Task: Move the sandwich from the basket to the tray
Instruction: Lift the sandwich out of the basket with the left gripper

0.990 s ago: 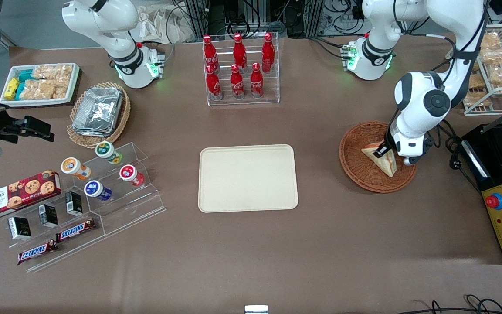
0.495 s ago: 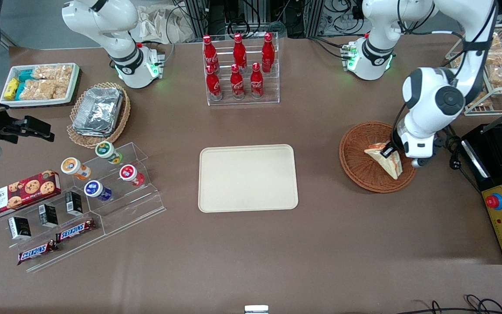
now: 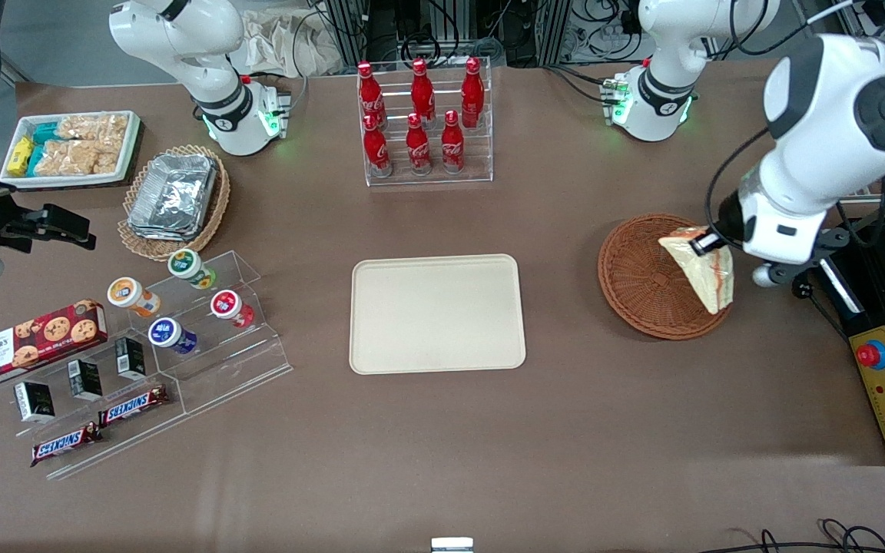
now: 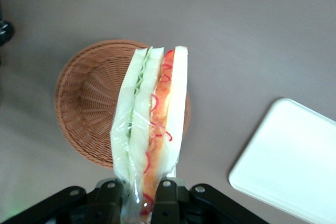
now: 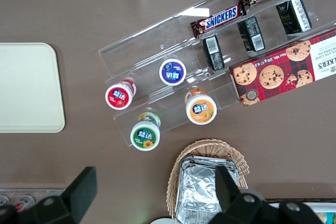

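Observation:
My left gripper (image 3: 707,242) is shut on the sandwich (image 3: 702,267), a wrapped white-bread wedge with red and green filling, and holds it lifted above the reddish-brown wicker basket (image 3: 642,276). In the left wrist view the fingers (image 4: 164,195) pinch the wedge's narrow end, the sandwich (image 4: 152,124) hangs over the basket (image 4: 86,108), which holds nothing, and a corner of the cream tray (image 4: 289,166) shows beside it. The tray (image 3: 437,313) lies bare at the table's middle, toward the parked arm from the basket.
A clear rack of red cola bottles (image 3: 421,123) stands farther from the front camera than the tray. A black appliance with a yellow control panel (image 3: 884,361) sits beside the basket at the working arm's end. Snack displays (image 3: 143,346) and a foil-tray basket (image 3: 174,200) lie toward the parked arm's end.
My gripper has risen out of the basket with the sandwich in it, lifting the wedge clear of the weave. The arm has swung up and a little away from the tray.

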Robot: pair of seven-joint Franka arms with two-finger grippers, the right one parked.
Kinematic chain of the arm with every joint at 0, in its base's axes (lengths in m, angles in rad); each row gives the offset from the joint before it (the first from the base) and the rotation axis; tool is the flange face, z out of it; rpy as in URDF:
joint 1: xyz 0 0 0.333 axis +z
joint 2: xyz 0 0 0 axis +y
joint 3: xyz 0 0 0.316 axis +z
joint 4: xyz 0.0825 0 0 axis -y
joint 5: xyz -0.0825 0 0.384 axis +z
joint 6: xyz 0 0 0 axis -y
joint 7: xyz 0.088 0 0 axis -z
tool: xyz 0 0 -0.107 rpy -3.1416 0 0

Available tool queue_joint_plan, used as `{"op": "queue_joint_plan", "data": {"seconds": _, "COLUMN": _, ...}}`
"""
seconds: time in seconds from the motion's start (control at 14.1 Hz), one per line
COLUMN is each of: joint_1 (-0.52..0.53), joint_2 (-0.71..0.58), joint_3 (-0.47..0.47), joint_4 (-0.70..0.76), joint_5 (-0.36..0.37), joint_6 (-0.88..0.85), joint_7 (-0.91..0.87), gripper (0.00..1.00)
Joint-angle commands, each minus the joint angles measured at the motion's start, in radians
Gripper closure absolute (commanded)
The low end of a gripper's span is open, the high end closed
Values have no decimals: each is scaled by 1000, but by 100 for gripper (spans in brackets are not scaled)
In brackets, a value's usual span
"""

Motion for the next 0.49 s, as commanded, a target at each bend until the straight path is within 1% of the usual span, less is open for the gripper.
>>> {"op": "queue_joint_plan", "data": {"seconds": 0.0, "joint_1": -12, "joint_2": 31, "joint_3": -107, "joint_4": 67, "joint_5": 19, "joint_6": -33, "joint_7": 10, "gripper": 100}}
{"op": "queue_joint_plan", "data": {"seconds": 0.07, "joint_1": -15, "joint_2": 40, "joint_3": -159, "joint_4": 79, "joint_5": 39, "joint_6": -31, "joint_7": 21, "gripper": 100}}
{"op": "queue_joint_plan", "data": {"seconds": 0.14, "joint_1": -20, "joint_2": 76, "joint_3": -216, "joint_4": 102, "joint_5": 63, "joint_6": -25, "joint_7": 1, "gripper": 100}}
{"op": "queue_joint_plan", "data": {"seconds": 0.21, "joint_1": -21, "joint_2": 118, "joint_3": -267, "joint_4": 131, "joint_5": 71, "joint_6": -24, "joint_7": -18, "gripper": 100}}
{"op": "queue_joint_plan", "data": {"seconds": 0.28, "joint_1": -21, "joint_2": 150, "joint_3": -304, "joint_4": 142, "joint_5": 74, "joint_6": -10, "joint_7": -51, "gripper": 100}}
{"op": "queue_joint_plan", "data": {"seconds": 0.42, "joint_1": -35, "joint_2": 205, "joint_3": -341, "joint_4": 133, "joint_5": 76, "joint_6": 59, "joint_7": -62, "gripper": 100}}
